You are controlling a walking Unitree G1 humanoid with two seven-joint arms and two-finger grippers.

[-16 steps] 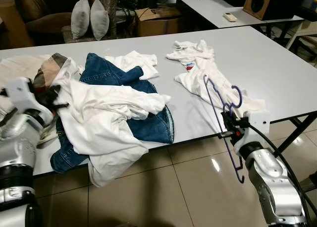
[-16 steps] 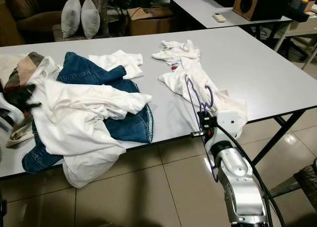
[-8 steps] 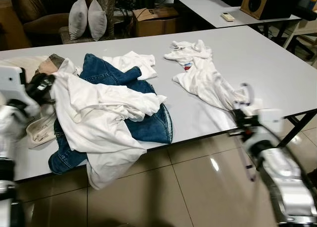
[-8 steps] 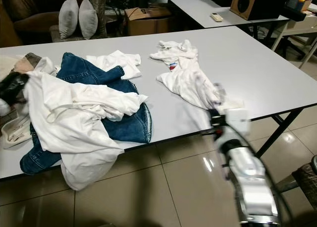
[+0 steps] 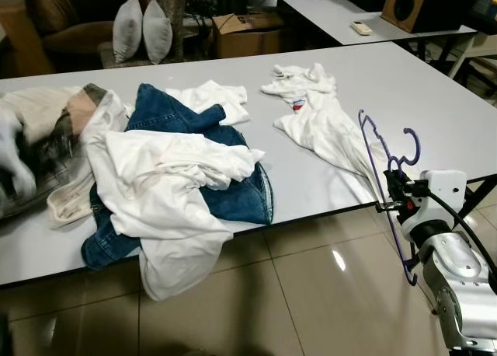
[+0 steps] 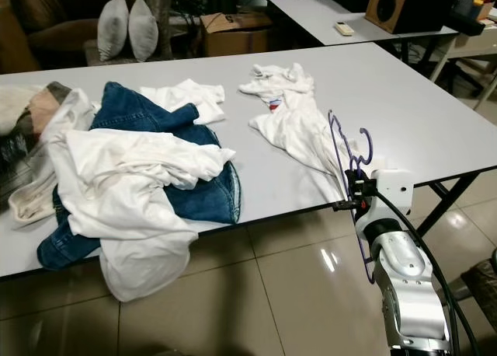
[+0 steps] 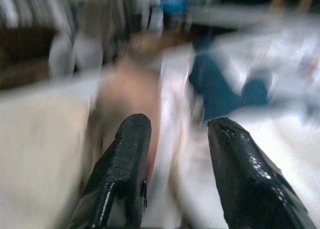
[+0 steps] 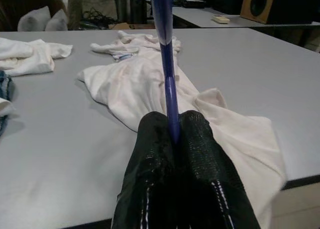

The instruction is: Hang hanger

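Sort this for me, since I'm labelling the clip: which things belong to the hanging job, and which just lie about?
Part of the job:
- purple hanger, clamped in the right gripper
- left gripper, open over the clothes pile

Just lying about:
- jeans
- white shirt on the jeans
- white garment near the hanger
- table
- two pillows
- cardboard box

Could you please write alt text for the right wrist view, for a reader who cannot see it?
The right gripper is shut on a purple hanger whose bar rises straight up between its two black fingers. Beyond them, a crumpled white garment lies on a grey table.
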